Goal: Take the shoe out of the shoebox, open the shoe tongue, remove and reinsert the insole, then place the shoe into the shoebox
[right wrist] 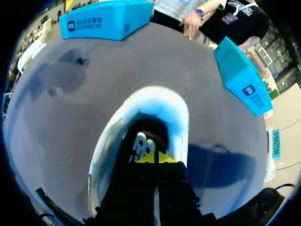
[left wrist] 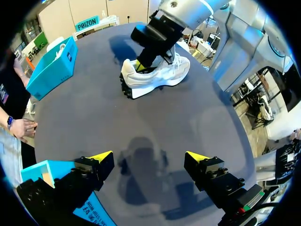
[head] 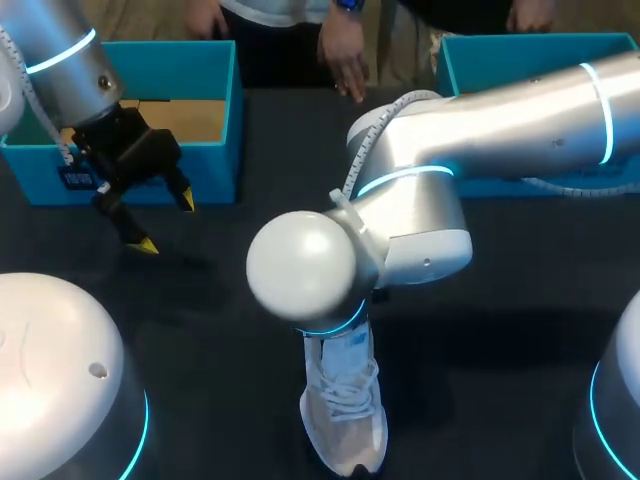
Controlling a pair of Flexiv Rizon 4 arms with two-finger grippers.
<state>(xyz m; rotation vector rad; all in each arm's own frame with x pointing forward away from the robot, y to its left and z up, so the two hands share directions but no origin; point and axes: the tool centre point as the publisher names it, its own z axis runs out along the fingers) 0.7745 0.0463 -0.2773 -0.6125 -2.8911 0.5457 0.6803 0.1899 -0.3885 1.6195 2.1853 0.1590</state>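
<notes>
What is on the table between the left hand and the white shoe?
Nothing: between the left hand and the white sneaker is only bare table, seen in the left wrist view.

White laced shoe (head: 345, 410), turquoise shoebox (head: 212, 170) with brown inside, dark grey table (head: 250, 215)

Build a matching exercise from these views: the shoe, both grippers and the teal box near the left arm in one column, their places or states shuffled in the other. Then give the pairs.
Column one
1. white shoe
2. left gripper
3. right gripper
4. teal box

Column two
A. yellow tips together, inside the shoe's opening
B. fingers apart, above bare table
C. standing on its sole, laces showing
D. open-topped, at the far left corner

Pairs: 1-C, 2-B, 3-A, 4-D
</notes>
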